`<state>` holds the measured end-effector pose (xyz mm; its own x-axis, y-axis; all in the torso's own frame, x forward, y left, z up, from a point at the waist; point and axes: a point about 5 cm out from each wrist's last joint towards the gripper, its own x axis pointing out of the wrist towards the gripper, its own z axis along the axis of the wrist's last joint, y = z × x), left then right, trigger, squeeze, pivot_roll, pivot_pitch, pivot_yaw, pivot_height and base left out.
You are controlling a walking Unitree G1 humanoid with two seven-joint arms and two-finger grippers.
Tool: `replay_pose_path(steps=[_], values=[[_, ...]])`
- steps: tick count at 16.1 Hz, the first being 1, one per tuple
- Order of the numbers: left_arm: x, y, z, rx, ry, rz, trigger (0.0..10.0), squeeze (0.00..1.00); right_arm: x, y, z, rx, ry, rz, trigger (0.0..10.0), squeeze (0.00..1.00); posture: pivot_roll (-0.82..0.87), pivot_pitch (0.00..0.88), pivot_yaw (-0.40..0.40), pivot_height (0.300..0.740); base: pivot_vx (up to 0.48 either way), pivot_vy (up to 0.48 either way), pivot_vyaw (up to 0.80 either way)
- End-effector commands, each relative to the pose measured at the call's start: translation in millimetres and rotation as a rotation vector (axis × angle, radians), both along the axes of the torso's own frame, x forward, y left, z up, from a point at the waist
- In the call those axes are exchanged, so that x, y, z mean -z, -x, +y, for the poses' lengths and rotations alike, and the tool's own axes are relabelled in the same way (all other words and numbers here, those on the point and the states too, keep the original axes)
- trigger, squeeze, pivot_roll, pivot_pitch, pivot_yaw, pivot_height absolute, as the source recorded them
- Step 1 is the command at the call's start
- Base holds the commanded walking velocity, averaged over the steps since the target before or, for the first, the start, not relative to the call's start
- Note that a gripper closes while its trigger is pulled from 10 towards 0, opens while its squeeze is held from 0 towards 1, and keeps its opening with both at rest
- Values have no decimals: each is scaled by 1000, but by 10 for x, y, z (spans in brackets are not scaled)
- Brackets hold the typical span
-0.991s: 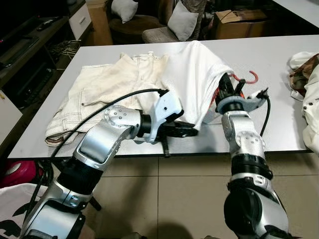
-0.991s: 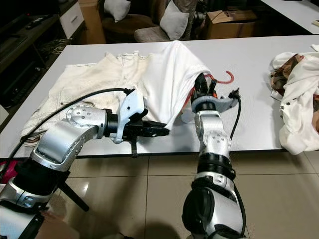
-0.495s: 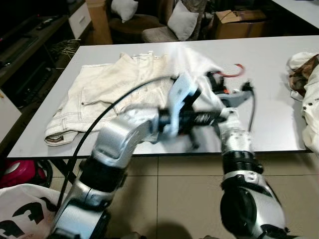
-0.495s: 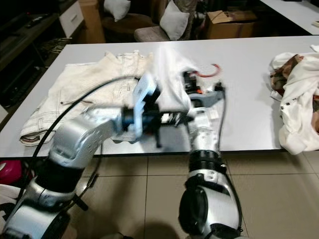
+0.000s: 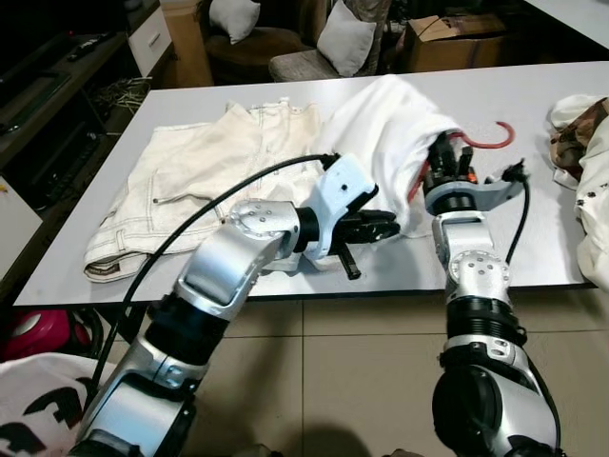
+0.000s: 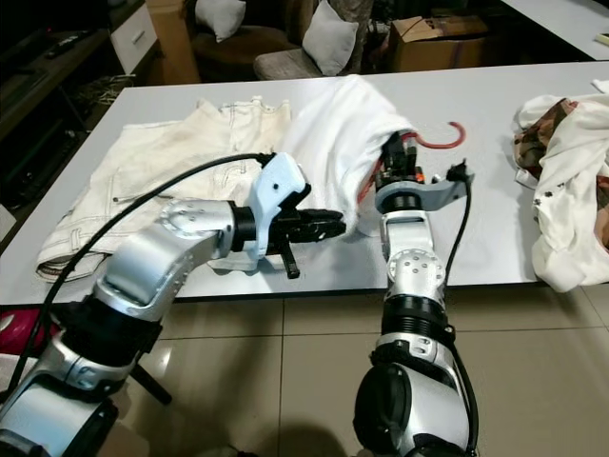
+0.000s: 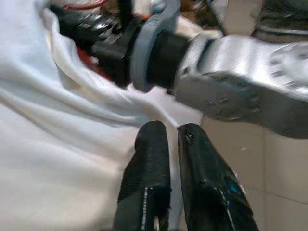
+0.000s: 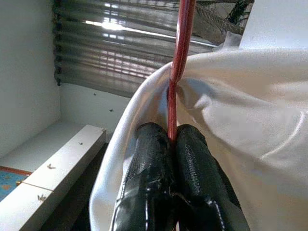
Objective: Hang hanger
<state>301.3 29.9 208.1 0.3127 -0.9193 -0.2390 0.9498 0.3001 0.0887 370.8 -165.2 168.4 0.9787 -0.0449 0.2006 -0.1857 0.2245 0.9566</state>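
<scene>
While my right gripper (image 8: 172,139) clamps the one red hanger (image 8: 179,53) between its two black fingers, the hanger's wire runs up from the pinch and its hook (image 5: 493,139) curls out over the grey table (image 5: 533,238), just right of my wrist. The hanger sits inside one white shirt (image 5: 381,133), whose cloth drapes over my right fingers and bunches near the middle of the table. My left gripper (image 7: 171,139) reaches in from the left at the table's near edge, its two fingers slightly apart with nothing between them and that shirt's hem just beyond their tips, just beside my right forearm. To the left of the shirt lies one cream denim garment (image 5: 190,181), spread flat and reaching to the table's left edge. At the far right edge sits one heap of white and patterned clothes (image 6: 561,181), well apart from both grippers. Beyond the table stand one cardboard box (image 5: 455,40) and two pale cushions (image 5: 344,36) on dark seats.
</scene>
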Motion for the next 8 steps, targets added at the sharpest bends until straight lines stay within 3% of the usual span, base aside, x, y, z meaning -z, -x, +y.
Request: replay_pose_path(steps=[1,5,7,8], values=[[-2,63,12,38,4,15,10000,1000,6,3,-35,24,4,5,10000,0,-136,0,86,740,0,0,0],[56,189,23,111,4,22,10000,1000,44,5,-119,19,46,58,10000,0,-139,0,74,740,0,0,0],[3,54,169,-72,93,-31,10000,1000,1,57,-160,-5,90,47,10000,0,-142,0,71,740,0,0,0],[-39,-82,399,-258,207,-57,10000,514,-50,130,-189,-21,121,21,10000,0,-140,0,67,740,0,0,0]])
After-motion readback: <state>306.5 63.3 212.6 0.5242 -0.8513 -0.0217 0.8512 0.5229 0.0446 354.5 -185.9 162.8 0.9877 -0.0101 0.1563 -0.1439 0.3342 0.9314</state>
